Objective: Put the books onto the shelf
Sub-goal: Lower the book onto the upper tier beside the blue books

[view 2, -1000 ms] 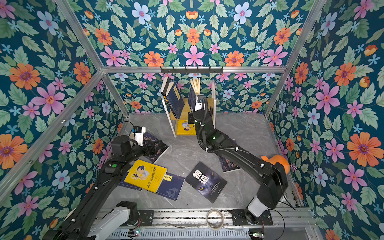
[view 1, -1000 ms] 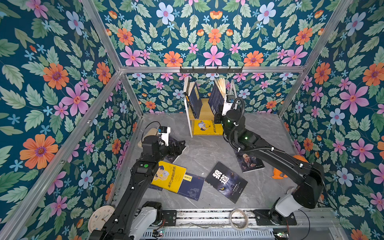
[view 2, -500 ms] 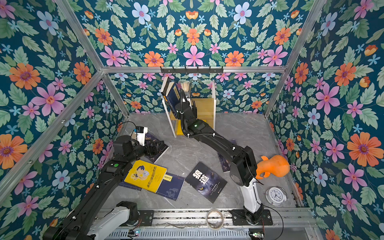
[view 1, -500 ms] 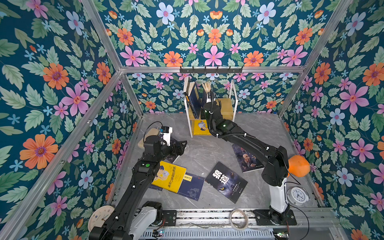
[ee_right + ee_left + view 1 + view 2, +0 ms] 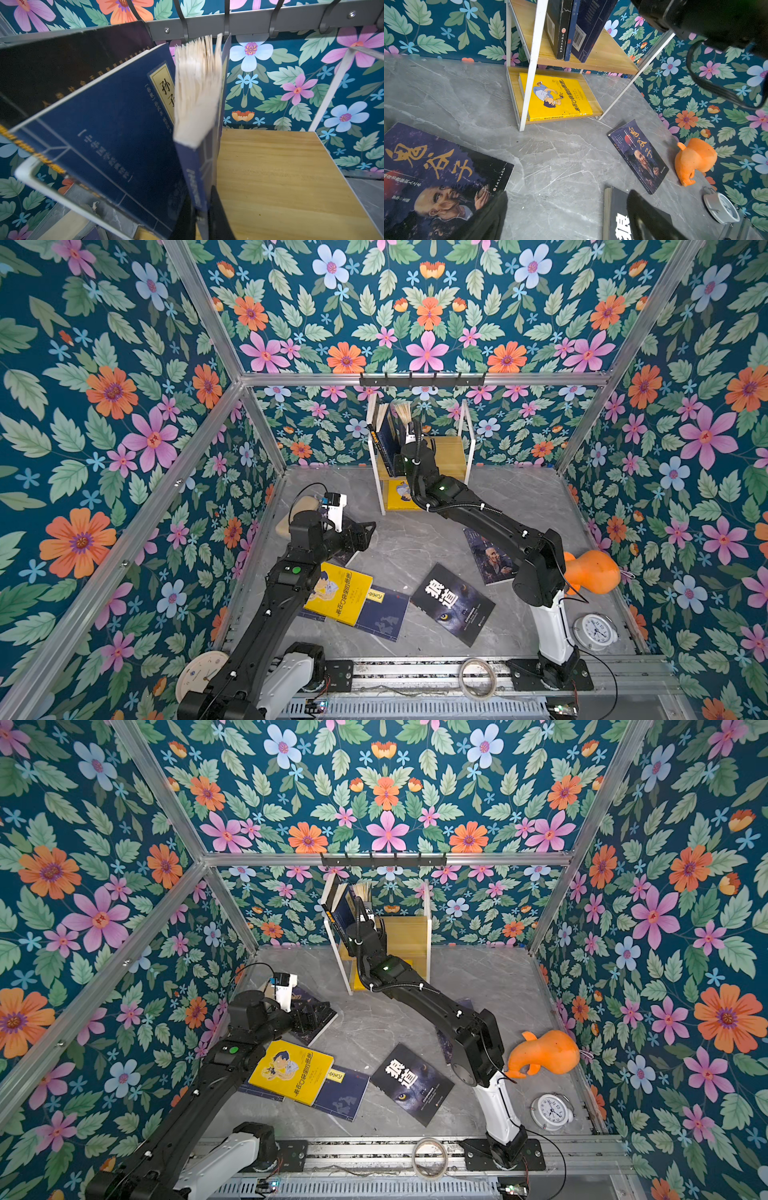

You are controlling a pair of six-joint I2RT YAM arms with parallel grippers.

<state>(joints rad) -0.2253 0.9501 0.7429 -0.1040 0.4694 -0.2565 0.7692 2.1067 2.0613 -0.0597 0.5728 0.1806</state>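
Up on the shelf (image 5: 452, 456), over its upper board, a navy book (image 5: 195, 178) stood near upright with pages fanned, pinched at its lower end by the right hand (image 5: 200, 214). Just beside it, two leaning books (image 5: 384, 435) rested against the shelf's left frame. A yellow book (image 5: 556, 97) lay flat on the lower board. The shelf stood at the back of the counter (image 5: 415, 539), below the hook rail (image 5: 422, 379).

Loose books lay on the counter. A second yellow one (image 5: 338, 593) overlapped a blue one (image 5: 382, 614). A black one (image 5: 453, 603) with white characters lay just right of those. A purple one (image 5: 488, 560) lay partly under the right arm, and its twin (image 5: 436, 176) lay beside the left hand (image 5: 566, 193).

The left hand was spread wide and empty, low over the counter, well apart from the shelf. An orange toy (image 5: 590, 572) and a clock (image 5: 594, 628) sat by the right wall.
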